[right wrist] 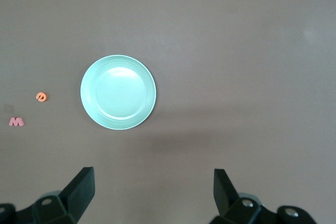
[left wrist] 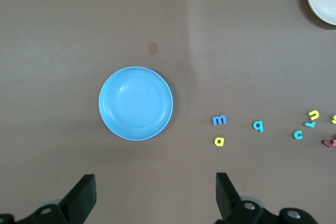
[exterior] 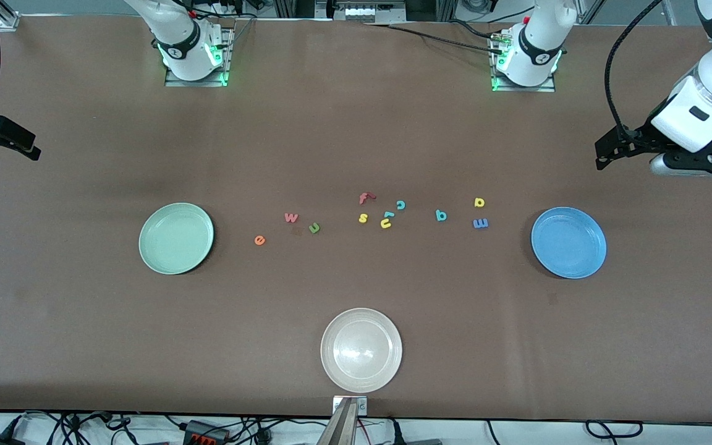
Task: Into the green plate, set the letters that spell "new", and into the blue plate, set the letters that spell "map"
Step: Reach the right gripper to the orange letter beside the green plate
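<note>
All three plates are empty; all the letters lie on the table between them. The "e" (exterior: 259, 240), "w" (exterior: 291, 217) and "n" (exterior: 314, 228) lie toward the green plate (exterior: 153, 256), the right claw's (exterior: 4, 139) end. The "m" (exterior: 481, 224), "a" (exterior: 479, 202) and "q" (exterior: 440, 215) lie near the blue plate (exterior: 597, 247), the left claw's (exterior: 606, 154) end. Both claws hang wide open and empty above the table ends.

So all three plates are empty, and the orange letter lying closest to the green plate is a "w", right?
Not quite. All three plates are empty, but the orange letter closest to the green plate is an "e"; the "w" is pink-red and lies farther along the row. The front view shows it.
</note>
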Controlling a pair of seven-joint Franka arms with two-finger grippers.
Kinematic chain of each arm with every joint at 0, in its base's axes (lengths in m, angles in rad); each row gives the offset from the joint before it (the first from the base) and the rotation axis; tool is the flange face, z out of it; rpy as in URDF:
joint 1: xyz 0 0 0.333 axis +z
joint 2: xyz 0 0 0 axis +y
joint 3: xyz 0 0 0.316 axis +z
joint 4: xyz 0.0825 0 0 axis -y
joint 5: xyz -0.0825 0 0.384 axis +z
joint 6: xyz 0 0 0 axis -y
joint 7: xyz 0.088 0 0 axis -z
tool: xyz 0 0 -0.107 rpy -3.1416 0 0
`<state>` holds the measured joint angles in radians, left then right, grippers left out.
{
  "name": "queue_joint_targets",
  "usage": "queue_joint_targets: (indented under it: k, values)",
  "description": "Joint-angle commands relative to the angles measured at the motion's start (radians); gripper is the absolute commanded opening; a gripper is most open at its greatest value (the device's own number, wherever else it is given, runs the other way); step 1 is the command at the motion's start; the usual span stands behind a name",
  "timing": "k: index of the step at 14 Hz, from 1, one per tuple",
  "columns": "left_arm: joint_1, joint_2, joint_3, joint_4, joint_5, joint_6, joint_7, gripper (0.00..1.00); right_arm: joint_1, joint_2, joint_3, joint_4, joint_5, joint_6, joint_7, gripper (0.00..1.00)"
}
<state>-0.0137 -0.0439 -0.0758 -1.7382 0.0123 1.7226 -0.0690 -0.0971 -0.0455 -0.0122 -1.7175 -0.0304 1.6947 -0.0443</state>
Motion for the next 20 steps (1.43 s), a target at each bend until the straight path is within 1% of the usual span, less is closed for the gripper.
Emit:
queue_joint_targets:
  k: [1, 5, 7, 10, 12, 17, 20]
  values:
    - [0.003, 0.006, -0.004, 0.023, -0.015, -0.02, 0.0, 1.0, -0.012, -0.011, 0.014, -0.014, -0.014, 0.013, -0.012, 1.0]
    - [0.003, 0.006, -0.004, 0.023, -0.015, -0.02, -0.002, 1.0, -0.01, -0.001, 0.014, -0.011, -0.014, 0.014, -0.011, 1.0]
    - [0.003, 0.006, -0.002, 0.023, -0.015, -0.02, -0.002, 1.0, -0.006, 0.022, 0.018, -0.01, -0.013, 0.014, -0.008, 1.0]
    - [0.003, 0.006, -0.002, 0.023, -0.015, -0.02, 0.0, 1.0, 0.031, 0.081, 0.02, -0.005, 0.003, 0.009, 0.003, 1.0]
    - [0.004, 0.006, -0.002, 0.023, -0.015, -0.02, 0.0, 1.0, 0.065, 0.128, 0.02, -0.002, 0.03, 0.02, 0.004, 1.0]
    - [0.004, 0.006, -0.002, 0.023, -0.015, -0.02, 0.0, 1.0, 0.227, 0.263, 0.02, -0.004, 0.049, 0.088, 0.011, 1.0]
    - [0.008, 0.006, -0.002, 0.023, -0.015, -0.02, 0.001, 1.0, 0.295, 0.395, 0.02, -0.005, 0.049, 0.213, 0.009, 1.0]
